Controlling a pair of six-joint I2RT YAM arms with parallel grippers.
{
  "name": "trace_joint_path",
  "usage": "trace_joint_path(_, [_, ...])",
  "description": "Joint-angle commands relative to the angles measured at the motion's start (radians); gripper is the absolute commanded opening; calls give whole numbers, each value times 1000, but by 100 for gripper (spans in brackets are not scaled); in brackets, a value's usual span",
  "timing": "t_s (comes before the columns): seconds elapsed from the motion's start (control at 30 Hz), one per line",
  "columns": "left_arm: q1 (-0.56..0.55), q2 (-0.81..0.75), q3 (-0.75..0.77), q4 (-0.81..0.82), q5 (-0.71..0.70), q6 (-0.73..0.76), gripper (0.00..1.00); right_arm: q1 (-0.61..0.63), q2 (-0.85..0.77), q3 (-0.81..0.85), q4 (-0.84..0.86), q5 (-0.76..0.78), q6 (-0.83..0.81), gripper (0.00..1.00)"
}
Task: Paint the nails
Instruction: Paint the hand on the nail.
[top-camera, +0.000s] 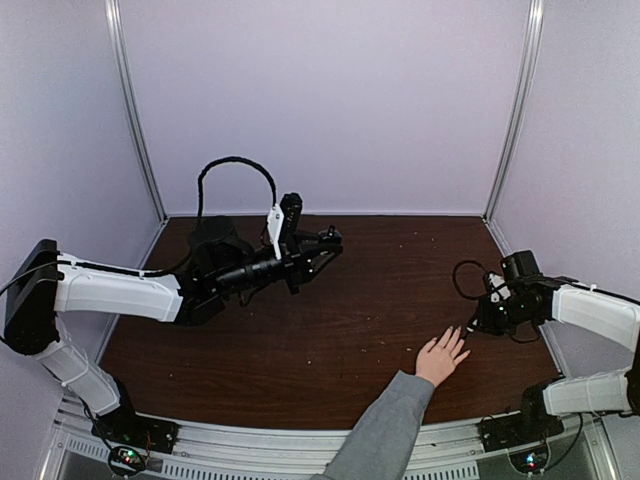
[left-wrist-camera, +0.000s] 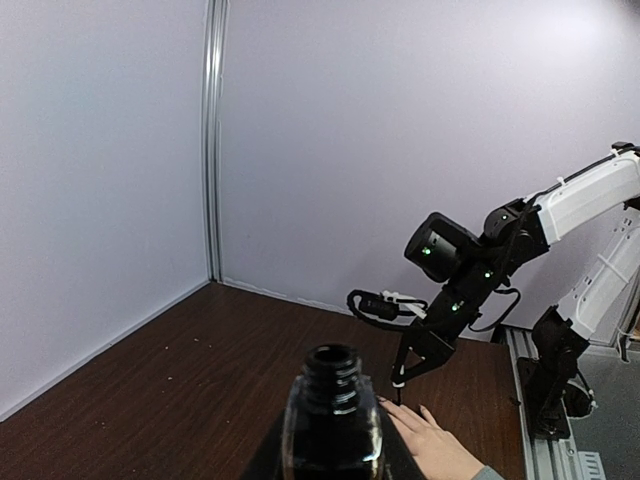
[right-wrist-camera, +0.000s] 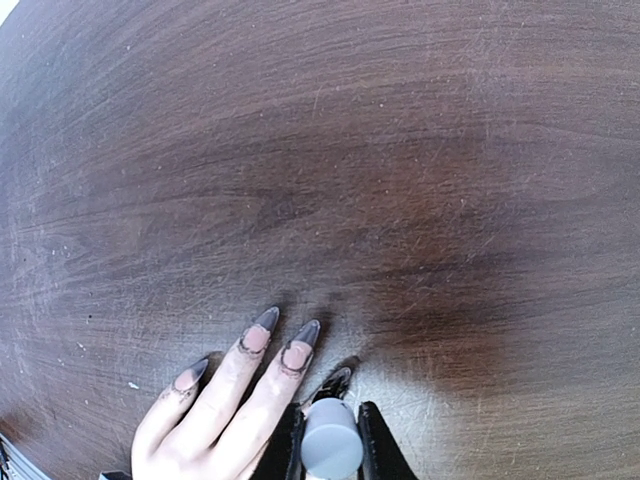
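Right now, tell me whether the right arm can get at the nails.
Probably yes: the right gripper, shut on the grey brush cap, hangs right beside the nails of the hand, nothing in between.

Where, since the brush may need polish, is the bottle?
Left wrist view: the open bottle is clamped in the left gripper, at bottom centre, far from the hand at right.
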Motion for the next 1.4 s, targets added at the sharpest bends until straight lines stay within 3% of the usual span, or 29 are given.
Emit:
trace_joint_path(0.0, [8, 0, 8, 61, 3, -7, 0, -5, 8, -10, 29, -18, -11, 0])
trace_joint_path(1.37, [10, 4, 13, 63, 6, -5, 0, 1, 40, 6, 7, 41, -1, 0])
